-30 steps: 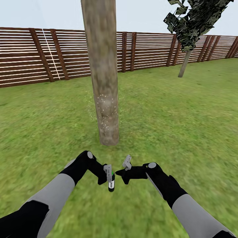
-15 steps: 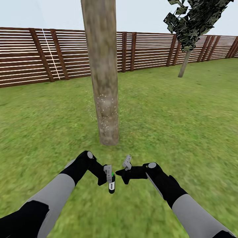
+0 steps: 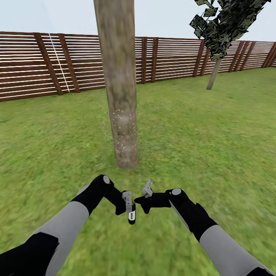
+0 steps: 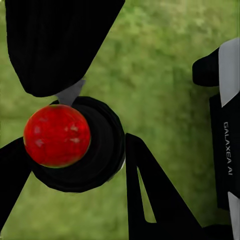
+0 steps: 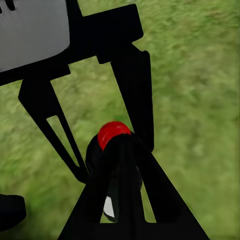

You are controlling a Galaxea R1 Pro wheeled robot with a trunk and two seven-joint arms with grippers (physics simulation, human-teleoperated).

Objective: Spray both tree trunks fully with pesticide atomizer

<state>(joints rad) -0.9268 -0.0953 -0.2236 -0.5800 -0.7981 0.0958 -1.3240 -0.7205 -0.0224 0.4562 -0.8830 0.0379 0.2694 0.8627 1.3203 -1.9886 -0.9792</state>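
Left claw (image 3: 128, 202) clamped on pesticide atomizer (image 3: 131, 216), red cap (image 4: 56, 135) up. Right claw (image 3: 146, 190) just beside, empty, closed. Tree trunk (image 3: 119, 92) ahead of both.

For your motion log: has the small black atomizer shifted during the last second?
Yes. The small black atomizer moved slightly rightward and down, judged against the thick beige trunk's base.

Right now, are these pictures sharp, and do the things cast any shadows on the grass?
Head view: the tree trunk and fence look sharp, but the lawn smears near the arms; light is flat, with no cast shadows. Left wrist view: the pesticide atomizer is close and soft-edged, the grass blurred. Right wrist view: the dark gripper fingers are near-silhouettes against blurry grass.
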